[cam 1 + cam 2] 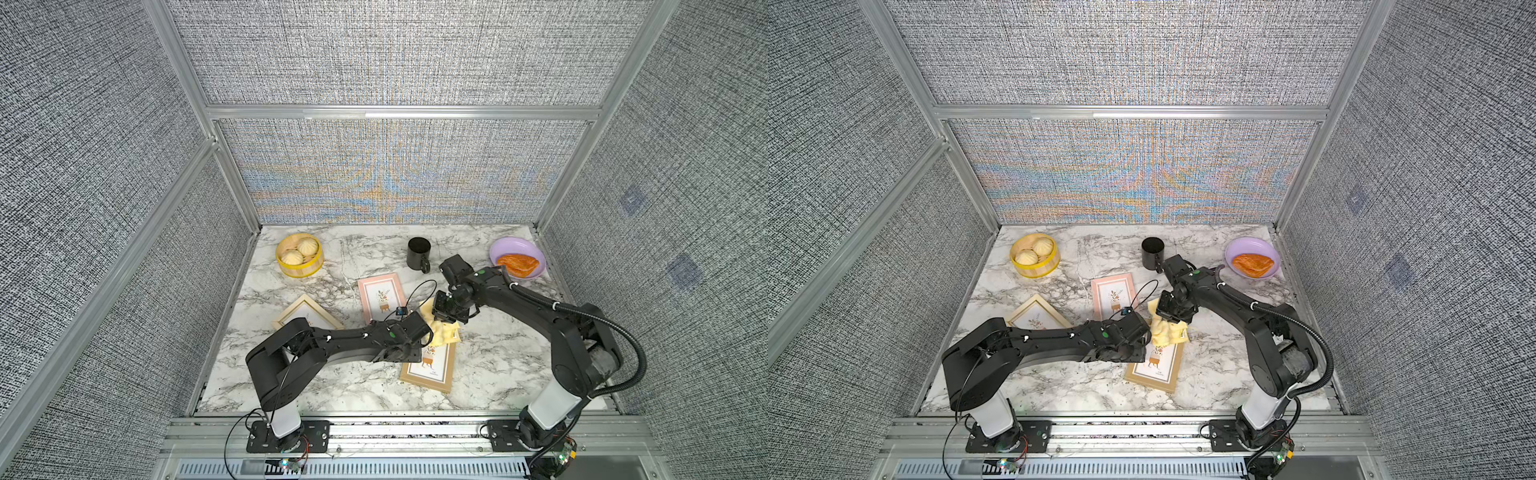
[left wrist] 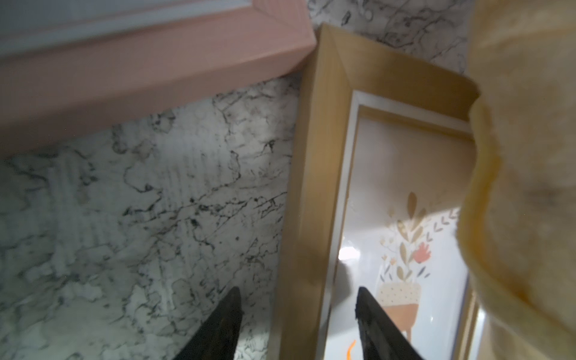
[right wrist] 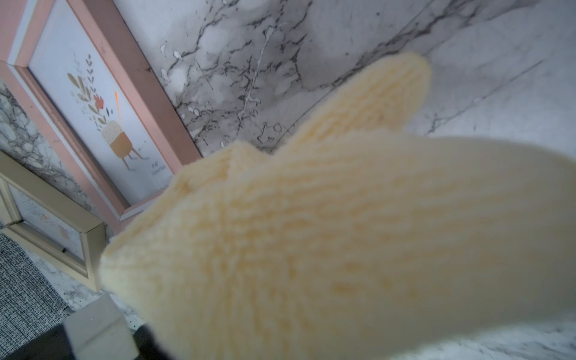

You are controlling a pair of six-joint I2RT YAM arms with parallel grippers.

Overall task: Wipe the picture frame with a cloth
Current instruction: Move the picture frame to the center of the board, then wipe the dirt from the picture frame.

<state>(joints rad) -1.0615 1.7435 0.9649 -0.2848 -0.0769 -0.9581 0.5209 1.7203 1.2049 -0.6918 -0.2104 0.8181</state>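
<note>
Marble table (image 1: 498,365), grey fabric walls. Yellow cloth (image 1: 445,336) bunched in the right claw (image 1: 441,319), clamped tight, resting on the far end of the wooden frame (image 1: 447,365). The left claw (image 2: 297,299) is parted, straddling that frame's side rail. The pink frame (image 1: 381,297) lies just beside it.

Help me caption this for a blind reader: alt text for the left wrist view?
The open left hand straddles one rail of a wooden picture frame on a marble table. A pale yellow cloth covers the frame's opposite side; a pink frame sits at its corner.
</note>
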